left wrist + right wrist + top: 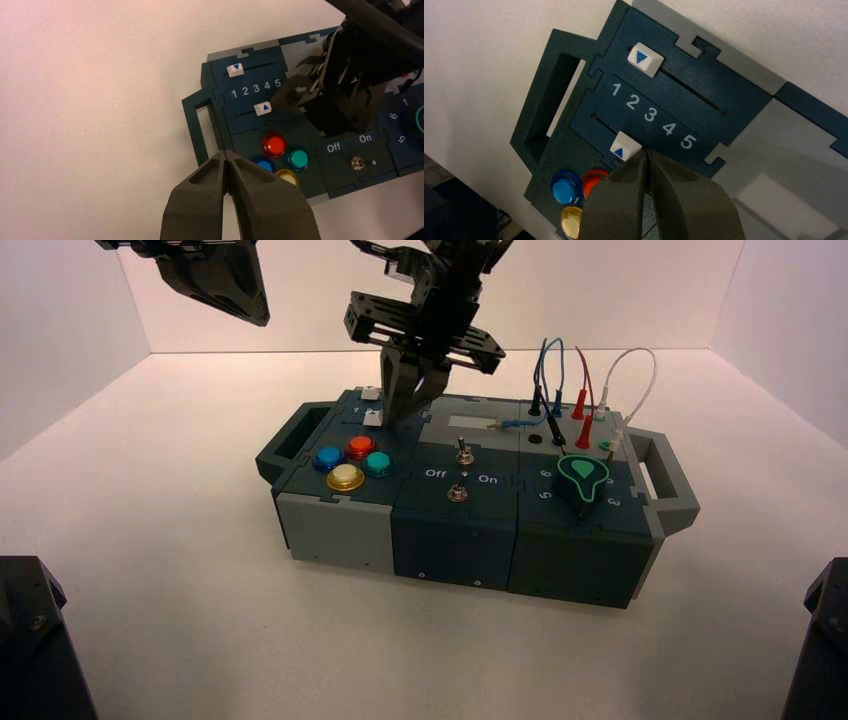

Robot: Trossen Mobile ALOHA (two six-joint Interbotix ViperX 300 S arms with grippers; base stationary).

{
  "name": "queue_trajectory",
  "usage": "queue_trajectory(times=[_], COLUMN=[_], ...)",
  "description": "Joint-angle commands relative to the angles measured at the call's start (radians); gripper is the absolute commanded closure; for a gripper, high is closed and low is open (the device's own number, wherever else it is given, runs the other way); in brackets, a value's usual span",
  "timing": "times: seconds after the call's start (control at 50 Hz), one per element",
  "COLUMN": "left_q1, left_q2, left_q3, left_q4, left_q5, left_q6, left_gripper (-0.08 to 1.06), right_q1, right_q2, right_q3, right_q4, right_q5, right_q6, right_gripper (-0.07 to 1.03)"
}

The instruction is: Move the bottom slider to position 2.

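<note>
The bottom slider (625,146) is a small white knob with a blue triangle, on the track beside the numerals 1 to 5. It stands about level with the 3. Position 2 (632,102) is the second numeral, also plain in the left wrist view (245,91). My right gripper (646,151) is shut, its tips right beside the knob on the side toward 5; I cannot tell if they touch. In the high view it (395,420) reaches down onto the box's back left corner. My left gripper (227,154) is shut and empty, held high at the left (225,280).
The twin white slider (645,59) stands at its track's end by the 1. Red (360,447), blue (327,458), teal (377,463) and yellow (345,477) buttons lie in front of the sliders. Two toggle switches (463,453), a green knob (582,477) and plugged wires (580,390) lie to the right.
</note>
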State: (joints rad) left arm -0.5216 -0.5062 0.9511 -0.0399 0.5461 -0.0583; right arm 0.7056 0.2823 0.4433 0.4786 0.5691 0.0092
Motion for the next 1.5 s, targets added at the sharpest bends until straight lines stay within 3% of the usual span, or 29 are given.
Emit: queue_trajectory(times=[0.02, 0.8, 1.5], left_q1=[-0.002, -0.002, -0.002], left_q2=[-0.011, -0.011, -0.026], left_q3=[-0.028, -0.028, -0.023], left_q4=[0.003, 0.003, 0.003], left_q5=[-0.008, -0.002, 0.002], left_q6=[0.003, 0.006, 0.008], left_gripper=[1.01, 1.01, 1.01], right_q1=[-0.003, 0.005, 0.005], right_q2=[-0.014, 0.02, 0.012], right_q3=[-0.023, -0.061, -0.038], right_q4=[0.003, 0.005, 0.003], right_q5=[-0.002, 0.018, 0.006], right_q6=[-0.002, 0.0, -0.002], right_gripper=[0.99, 0.99, 0.99])
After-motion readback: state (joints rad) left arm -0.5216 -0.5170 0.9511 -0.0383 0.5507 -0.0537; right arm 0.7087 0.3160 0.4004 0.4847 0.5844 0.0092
